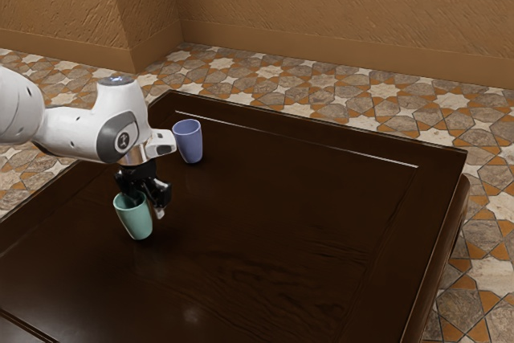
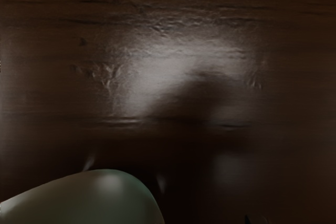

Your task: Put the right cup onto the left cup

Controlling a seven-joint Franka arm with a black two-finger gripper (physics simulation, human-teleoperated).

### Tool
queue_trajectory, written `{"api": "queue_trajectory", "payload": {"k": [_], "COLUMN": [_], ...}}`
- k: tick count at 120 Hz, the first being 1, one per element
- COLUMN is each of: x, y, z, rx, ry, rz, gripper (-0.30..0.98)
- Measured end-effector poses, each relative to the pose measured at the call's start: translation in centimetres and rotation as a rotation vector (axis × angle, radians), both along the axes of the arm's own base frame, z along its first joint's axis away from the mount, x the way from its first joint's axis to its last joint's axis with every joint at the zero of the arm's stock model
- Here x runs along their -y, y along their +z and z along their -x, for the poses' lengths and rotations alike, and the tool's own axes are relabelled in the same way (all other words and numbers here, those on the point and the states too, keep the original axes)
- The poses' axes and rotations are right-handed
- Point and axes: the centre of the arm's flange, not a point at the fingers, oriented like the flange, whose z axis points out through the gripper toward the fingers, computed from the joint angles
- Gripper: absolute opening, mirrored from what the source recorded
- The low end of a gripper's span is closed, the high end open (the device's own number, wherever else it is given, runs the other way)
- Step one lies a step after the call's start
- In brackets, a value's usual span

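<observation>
In the exterior view the black gripper (image 1: 150, 204) is low over the table, right at the rim of the green cup (image 1: 136, 222); whether it holds the cup's wall cannot be made out. This cup leans slightly, and its mouth faces up. The blue-purple cup (image 1: 189, 142) stands upright on the table, farther back, beyond the hand. Close under the hand, the wrist view has the rounded, pale green side of the green cup (image 2: 105, 200). Its base and any contact with the table are unclear.
A dark wooden table (image 1: 273, 222) lies under both cups, with a raised border near its edges. Patterned floor tiles (image 1: 482, 234) and a tan wall (image 1: 321, 6) are beyond it.
</observation>
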Motion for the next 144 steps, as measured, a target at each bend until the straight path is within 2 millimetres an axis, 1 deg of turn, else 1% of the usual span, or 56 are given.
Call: {"api": "queue_trajectory", "payload": {"k": [9, 21, 37, 46, 51, 64, 72, 82, 87, 98, 107, 114, 124, 132, 139, 144], "x": [0.0, 0.0, 0.1, 0.2, 0.1, 0.1, 0.0, 0.0, 0.0, 0.7, 1.4, 1.9, 3.2, 4.6, 6.0, 7.0], "y": [0.0, 0.1, 0.3, 1.3, 2.4, 5.7, 8.3, 12.2, 13.4, 14.4, 14.4, 15.1, 15.7, 15.8, 15.9, 15.9], "z": [-0.1, -0.1, -0.2, -0.6, -1.1, -3.0, -4.5, -6.6, -7.5, -8.7, -9.4, -11.8, -14.2, -16.3, -17.7, -18.3], "rx": [0.004, 0.008, 0.014, 0.031, 0.045, 0.086, 0.118, 0.162, 0.171, 0.169, 0.159, 0.163, 0.156, 0.15, 0.144, 0.137], "ry": [0.001, 0.004, 0.002, -0.005, -0.007, -0.014, -0.017, -0.021, -0.024, -0.036, -0.047, -0.058, -0.081, -0.101, -0.123, -0.138], "rz": [0.0, 0.0, -0.002, -0.007, -0.011, -0.019, -0.026, -0.036, -0.04, -0.044, -0.047, -0.062, -0.082, -0.093, -0.097, -0.099], "gripper": [0.14, 0.03, -0.04, -0.06, -0.06, -0.07, -0.07, -0.08, -0.08, -0.08, -0.09, -0.09, -0.09, -0.09, -0.09, -0.09]}}
